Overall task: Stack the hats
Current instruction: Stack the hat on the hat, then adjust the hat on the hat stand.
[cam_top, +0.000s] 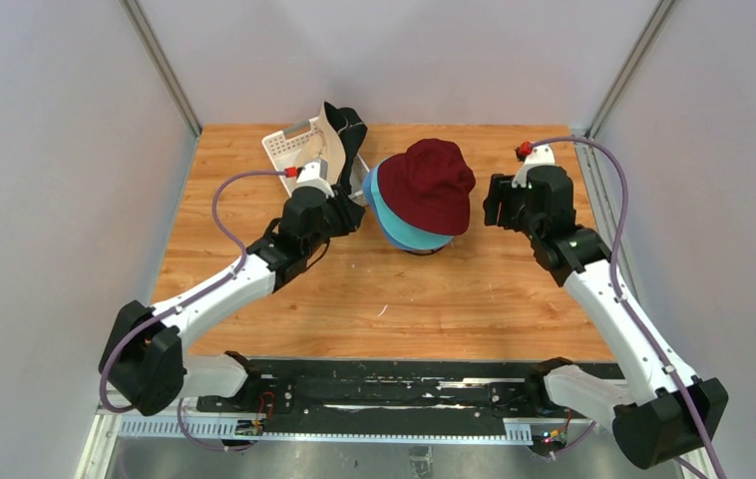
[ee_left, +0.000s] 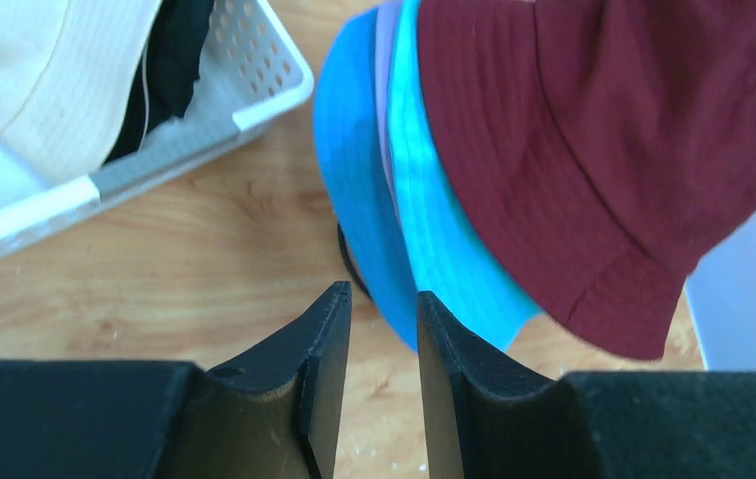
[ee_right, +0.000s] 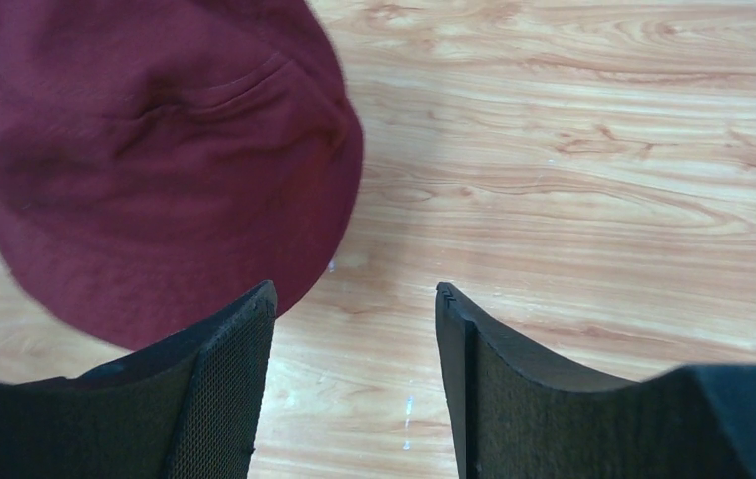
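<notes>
A dark red hat (cam_top: 434,185) tops a stack at the table's back middle, over a teal hat (cam_top: 404,232) and a blue one (cam_top: 369,190). In the left wrist view a thin lavender brim (ee_left: 386,80) shows between blue (ee_left: 354,180) and teal (ee_left: 444,220). A beige hat (cam_top: 332,150) and a black hat (cam_top: 351,135) stick out of the white basket (cam_top: 289,145). My left gripper (ee_left: 384,299) sits just left of the stack, open a narrow gap with only table between its fingers. My right gripper (ee_right: 354,294) stands open right of the dark red hat (ee_right: 155,160), holding nothing.
A black wire stand (ee_left: 346,264) peeks out under the stack's blue brim. The basket (ee_left: 204,130) lies close behind my left gripper. Grey walls close in the table on the left, back and right.
</notes>
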Robot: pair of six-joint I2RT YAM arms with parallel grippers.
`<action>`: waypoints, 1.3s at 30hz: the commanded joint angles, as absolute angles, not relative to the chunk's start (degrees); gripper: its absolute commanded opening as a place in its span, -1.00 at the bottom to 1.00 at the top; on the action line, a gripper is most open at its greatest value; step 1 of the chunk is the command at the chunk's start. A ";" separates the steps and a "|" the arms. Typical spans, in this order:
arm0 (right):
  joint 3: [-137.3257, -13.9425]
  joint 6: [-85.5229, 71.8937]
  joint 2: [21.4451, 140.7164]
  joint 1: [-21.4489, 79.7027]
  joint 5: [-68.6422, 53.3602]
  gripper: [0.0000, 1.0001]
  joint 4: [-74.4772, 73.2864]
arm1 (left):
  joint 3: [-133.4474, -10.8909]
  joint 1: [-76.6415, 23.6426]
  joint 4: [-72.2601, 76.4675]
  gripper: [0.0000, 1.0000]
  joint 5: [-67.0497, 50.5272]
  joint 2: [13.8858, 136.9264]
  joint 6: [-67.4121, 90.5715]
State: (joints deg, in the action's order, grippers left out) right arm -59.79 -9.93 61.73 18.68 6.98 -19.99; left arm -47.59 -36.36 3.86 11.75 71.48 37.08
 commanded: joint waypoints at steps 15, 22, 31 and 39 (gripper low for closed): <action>-56.58 -8.87 60.53 32.72 1.48 0.19 -14.21 | -63.42 -26.92 24.70 -0.29 -0.67 91.76 35.05; -57.86 -8.93 63.02 36.30 2.05 0.18 -13.44 | -74.45 -25.94 25.14 -0.29 -5.74 102.99 34.02; -57.90 -8.80 66.26 38.56 5.04 0.19 -13.41 | -78.49 -26.08 25.57 -0.31 -10.89 107.49 35.72; -59.73 -7.79 71.01 38.52 9.56 0.19 -11.79 | -69.96 -27.68 28.39 -0.33 -12.69 103.16 37.08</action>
